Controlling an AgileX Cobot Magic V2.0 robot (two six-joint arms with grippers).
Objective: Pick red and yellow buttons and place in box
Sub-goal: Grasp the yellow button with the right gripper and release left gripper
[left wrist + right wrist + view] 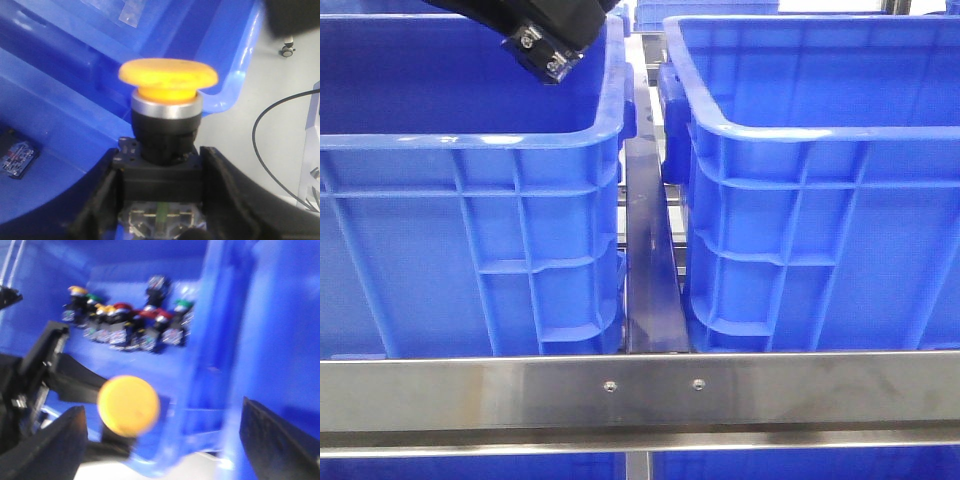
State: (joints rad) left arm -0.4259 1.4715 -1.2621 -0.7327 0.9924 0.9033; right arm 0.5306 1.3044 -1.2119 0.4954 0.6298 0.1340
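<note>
Steel framing carries two large bright blue ribbed plastic crates, one on the left [470, 240] and one on the right [820, 200], with a dark metal rail [648, 270] between them. Pale floor and a black cable [280, 145] show beyond a crate rim. One yellow-orange mushroom-headed push button [167, 82] sits pinched by its black base in the left gripper [162, 180]. The right gripper [160, 440] is spread wide, near a blurred cluster of assorted buttons [127, 322] on a crate floor.

We note a steel crossbar [640, 392] along the lower frame, two screws at its middle. A dark metal strip [648, 270] runs up the centre. A black push-button contact block lies lower left; a black cable [280, 150] loops at right.
</note>
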